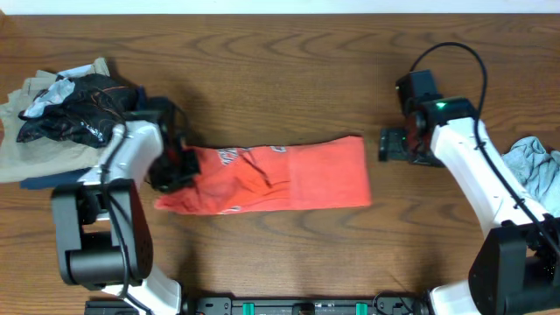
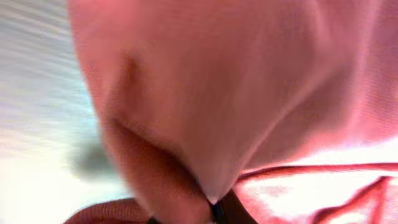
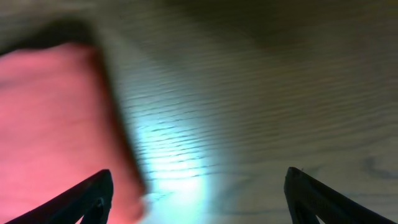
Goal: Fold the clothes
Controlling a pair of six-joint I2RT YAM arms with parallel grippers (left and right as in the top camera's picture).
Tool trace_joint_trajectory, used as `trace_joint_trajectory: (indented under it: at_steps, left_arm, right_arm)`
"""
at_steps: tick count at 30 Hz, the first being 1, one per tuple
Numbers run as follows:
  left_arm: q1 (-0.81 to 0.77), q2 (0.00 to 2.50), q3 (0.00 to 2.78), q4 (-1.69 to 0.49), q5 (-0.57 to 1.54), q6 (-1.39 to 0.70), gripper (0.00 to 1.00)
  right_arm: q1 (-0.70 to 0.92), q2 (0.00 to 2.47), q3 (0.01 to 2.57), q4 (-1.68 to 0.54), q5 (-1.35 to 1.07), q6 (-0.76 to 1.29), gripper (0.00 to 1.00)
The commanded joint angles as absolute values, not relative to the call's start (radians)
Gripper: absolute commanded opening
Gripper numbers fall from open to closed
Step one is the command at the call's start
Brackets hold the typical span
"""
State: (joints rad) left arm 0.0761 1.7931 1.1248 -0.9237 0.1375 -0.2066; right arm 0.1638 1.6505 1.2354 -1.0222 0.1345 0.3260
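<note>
The T-shirt (image 1: 297,179) lies folded into a band at the centre of the table (image 1: 280,61), with its long axis running left to right. The left gripper (image 1: 175,166) sits at the left end, fingers together and clamped on a gathered fold. The right gripper (image 1: 391,145) hovers just beyond the right end, fingers apart and holding nothing; it is the nearer arm for that end. Open wood flanks the band. A heap of clothes (image 1: 61,118) occupies the far left, a grey garment (image 1: 535,166) the right edge.
</note>
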Motion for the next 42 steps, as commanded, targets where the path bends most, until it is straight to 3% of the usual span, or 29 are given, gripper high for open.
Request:
trace_joint_trajectory:
  at_steps: [1, 10, 16, 26, 32, 40, 42]
  left_arm:
    - [0.130, 1.777, 1.254, -0.996, 0.025, -0.246, 0.10]
    - [0.013, 1.720, 1.399, -1.176, 0.123, -0.273, 0.06]
    - [-0.247, 1.687, 1.399, -1.152, 0.150, -0.452, 0.06]
    - [-0.662, 1.768, 1.399, -0.892, 0.150, -0.662, 0.07]
    - [-0.749, 1.817, 1.399, -0.822, 0.149, -0.694, 0.07]
    - [-0.752, 1.822, 1.398, -0.734, 0.210, -0.720, 0.07]
    - [-0.754, 1.824, 1.398, -0.709, 0.240, -0.720, 0.17]
  right_arm:
    - [0.127, 1.646, 1.247, -1.023, 0.154, 0.305, 0.87]
    - [0.092, 1.646, 1.247, -1.021, 0.154, 0.281, 0.89]
    - [0.092, 1.646, 1.247, -1.027, 0.153, 0.279, 0.88]
    - [0.092, 1.646, 1.247, -1.044, 0.145, 0.274, 0.89]
    - [0.092, 1.646, 1.247, -1.044, 0.110, 0.248, 0.89]
    - [0.093, 1.646, 1.247, -1.043, 0.096, 0.233, 0.89]
    - [0.093, 1.647, 1.247, -1.040, 0.087, 0.230, 0.89]
